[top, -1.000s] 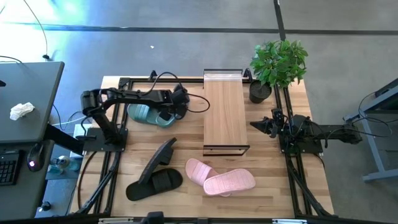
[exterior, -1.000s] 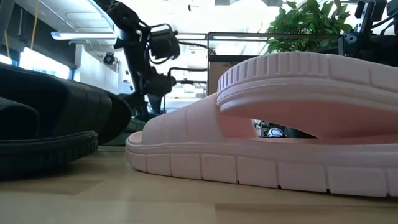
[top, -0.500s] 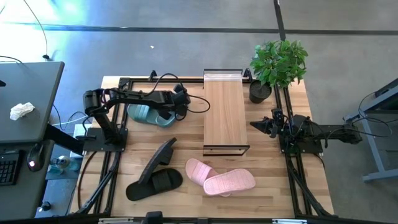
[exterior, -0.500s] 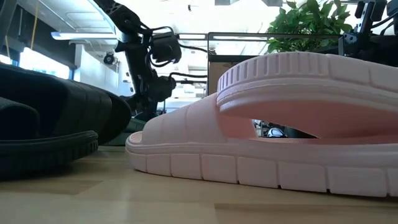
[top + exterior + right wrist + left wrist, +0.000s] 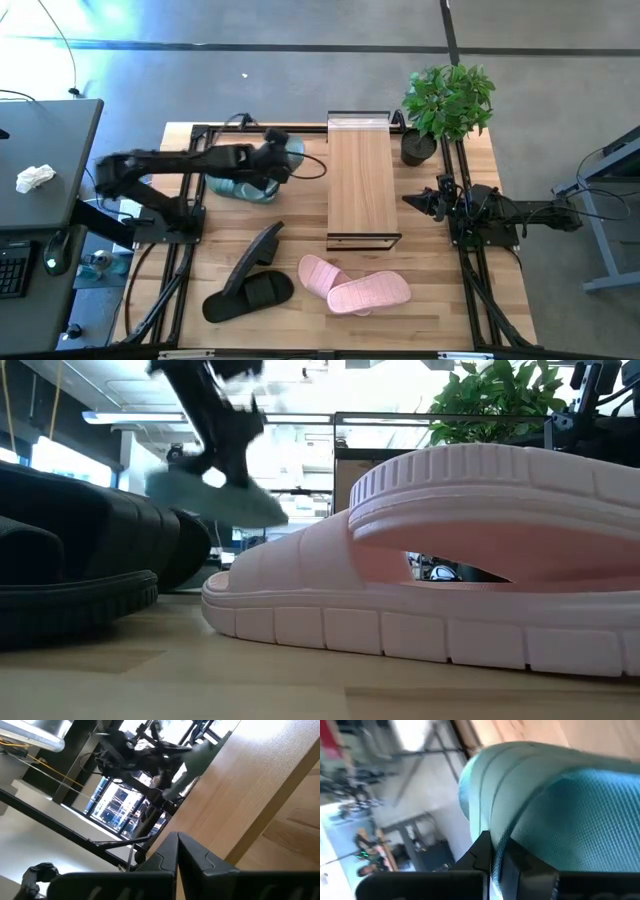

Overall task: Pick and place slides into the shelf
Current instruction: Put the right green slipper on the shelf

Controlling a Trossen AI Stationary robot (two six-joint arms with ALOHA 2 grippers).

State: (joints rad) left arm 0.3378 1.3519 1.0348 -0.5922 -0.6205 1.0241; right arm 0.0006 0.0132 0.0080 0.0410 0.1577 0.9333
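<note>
My left gripper (image 5: 272, 163) is shut on one sage green slide (image 5: 288, 150) and holds it up in the air to the left of the shelf (image 5: 362, 180). In the low view this slide (image 5: 215, 495) hangs tilted above the table. The other green slide (image 5: 238, 186) lies flat on the table below the arm. Two black slides (image 5: 252, 278) and two pale pink slides (image 5: 356, 286) lie near the front edge. My right gripper (image 5: 408, 200) waits shut, right of the shelf. My left gripper pinches a thin edge of the green slide (image 5: 495, 851) between its two fingers; whether it is the strap or the sole's rim, I cannot tell. The fingers slant down from the table's left side. The slide is lifted clear and hangs tilted.
A potted plant (image 5: 447, 100) stands at the far right corner beside the shelf. The shelf's top board (image 5: 250, 800) shows bare in the right wrist view. A black desk (image 5: 40, 170) with a keyboard stands beyond the table's left edge.
My left gripper has taken hold of one green slide and risen quickly, drawing back a little toward the table's left edge. That slide has been lifted clear of the table and now hangs tilted; the other green slide has stayed where it was.
</note>
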